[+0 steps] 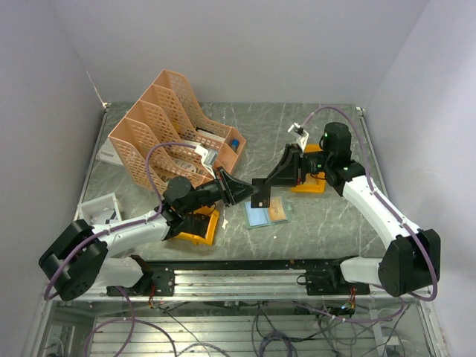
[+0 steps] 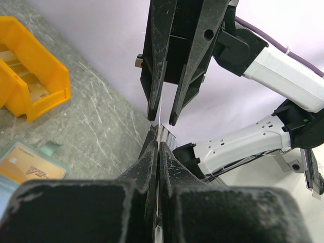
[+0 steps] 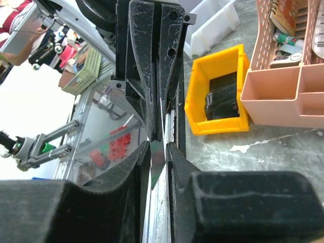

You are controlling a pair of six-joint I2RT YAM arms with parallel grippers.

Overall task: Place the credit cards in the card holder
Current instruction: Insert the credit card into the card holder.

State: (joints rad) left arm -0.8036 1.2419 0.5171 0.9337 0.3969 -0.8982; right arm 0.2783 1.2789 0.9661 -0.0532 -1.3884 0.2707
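Observation:
My left gripper (image 1: pixel 251 193) is shut on a thin black credit card held edge-on (image 2: pixel 160 132) in the air above the table's middle. My right gripper (image 1: pixel 267 181) meets it tip to tip. Its jaws stand slightly apart on either side of the card's free end (image 3: pixel 158 159), and its fingertips (image 2: pixel 152 114) do not press the card. The grey-green card holder (image 1: pixel 258 219) lies open on the table below them. A tan card (image 1: pixel 279 209) lies on it, which also shows in the left wrist view (image 2: pixel 31 170).
A peach lattice file rack (image 1: pixel 175 126) stands at the back left. One yellow bin (image 1: pixel 199 227) sits under the left arm and holds black objects (image 3: pixel 223 98). Another yellow bin (image 1: pixel 309 183) sits by the right arm. A white box (image 1: pixel 100 208) is at the left edge.

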